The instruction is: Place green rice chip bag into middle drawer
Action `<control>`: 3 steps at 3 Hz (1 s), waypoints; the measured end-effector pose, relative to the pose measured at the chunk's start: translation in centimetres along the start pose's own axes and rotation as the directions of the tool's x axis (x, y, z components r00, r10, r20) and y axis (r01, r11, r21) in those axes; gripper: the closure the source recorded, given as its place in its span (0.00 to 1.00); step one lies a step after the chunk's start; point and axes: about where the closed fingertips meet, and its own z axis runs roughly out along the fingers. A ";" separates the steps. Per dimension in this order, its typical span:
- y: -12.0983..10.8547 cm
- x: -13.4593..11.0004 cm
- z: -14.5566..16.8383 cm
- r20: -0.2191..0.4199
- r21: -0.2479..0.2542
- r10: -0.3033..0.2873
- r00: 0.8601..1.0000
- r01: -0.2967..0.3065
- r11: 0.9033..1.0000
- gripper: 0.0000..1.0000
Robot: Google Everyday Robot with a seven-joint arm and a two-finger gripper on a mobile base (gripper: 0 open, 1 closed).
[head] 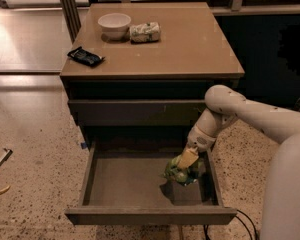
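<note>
The green rice chip bag (pixel 179 174) is a crumpled light-green bag, held low inside the open middle drawer (pixel 125 181), at its right side, just above or on the grey floor. My gripper (pixel 187 159) reaches down into the drawer from the right and is shut on the top of the bag. The white arm (pixel 250 114) comes in from the lower right, past the drawer's right wall. The drawer is pulled fully out and holds nothing else that shows.
On the cabinet top (pixel 190 44) stand a white bowl (pixel 114 23), a rolled white-and-green packet (pixel 145 31) and a flat black packet (pixel 85 56). The drawer front above (pixel 135 111) is closed. A cable (pixel 242 224) lies on the floor at lower right.
</note>
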 end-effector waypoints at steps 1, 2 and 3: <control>-3.1 0.6 4.1 0.019 0.049 0.128 0.992 -0.128 0.990 1.00; -5.8 1.4 6.4 0.067 0.105 0.322 0.944 -0.328 0.939 1.00; -7.3 1.6 7.4 0.125 0.092 0.506 0.853 -0.518 0.850 1.00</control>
